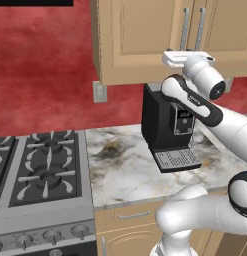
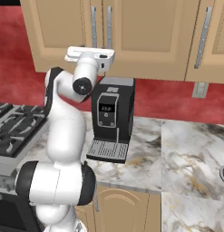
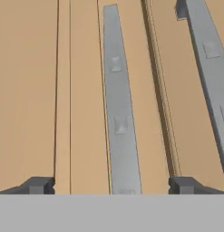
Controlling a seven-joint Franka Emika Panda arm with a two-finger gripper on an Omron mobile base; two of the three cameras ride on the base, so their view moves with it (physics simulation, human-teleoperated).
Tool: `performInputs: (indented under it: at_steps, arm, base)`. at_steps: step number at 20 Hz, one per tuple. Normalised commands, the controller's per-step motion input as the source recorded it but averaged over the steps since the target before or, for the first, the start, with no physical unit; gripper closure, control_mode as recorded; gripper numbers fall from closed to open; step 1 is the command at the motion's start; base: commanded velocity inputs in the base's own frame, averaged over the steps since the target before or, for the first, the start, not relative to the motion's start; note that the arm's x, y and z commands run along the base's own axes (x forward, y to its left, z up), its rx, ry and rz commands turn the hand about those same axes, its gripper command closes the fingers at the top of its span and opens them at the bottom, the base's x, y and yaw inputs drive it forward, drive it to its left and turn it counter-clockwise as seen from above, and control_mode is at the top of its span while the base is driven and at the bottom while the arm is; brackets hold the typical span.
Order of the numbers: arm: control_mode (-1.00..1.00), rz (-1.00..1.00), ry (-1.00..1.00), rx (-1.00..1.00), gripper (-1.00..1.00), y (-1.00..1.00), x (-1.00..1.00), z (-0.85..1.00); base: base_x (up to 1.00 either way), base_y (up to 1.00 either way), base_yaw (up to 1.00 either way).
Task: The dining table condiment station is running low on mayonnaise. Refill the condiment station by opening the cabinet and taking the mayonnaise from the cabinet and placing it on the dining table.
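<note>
The tan wall cabinet (image 1: 140, 40) (image 2: 63, 27) hangs above the counter with both panelled doors shut. Two silver bar handles (image 2: 94, 25) run side by side down the middle. My hand (image 1: 187, 57) is raised against the doors just below those handles. In the hand view my gripper (image 3: 113, 186) is open, its two fingertips (image 3: 41, 185) standing either side of one handle (image 3: 119, 113). The second handle (image 3: 213, 68) lies off to the right. The mayonnaise is hidden behind the shut doors. The dining table is out of view.
A black coffee machine (image 1: 170, 125) (image 2: 111, 122) stands on the marble counter (image 1: 120, 170) right under my hand. A gas stove (image 1: 40, 170) sits to the left. Another wall cabinet with its own handle (image 2: 202, 36) hangs to the right. A wall socket (image 1: 99, 92) is below the cabinet's left corner.
</note>
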Motion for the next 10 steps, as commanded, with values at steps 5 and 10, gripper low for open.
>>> performInputs:
  at_steps: [5,10]
  arm:
    - [-1.0,0.0,0.0,0.0,-1.0,0.03,0.19,0.02]
    - [-1.0,0.0,0.02,0.0,-1.0,0.0,0.2,0.08]
  base:
    - [0.0,0.0,0.0]
    - [0.0,0.0,0.0]
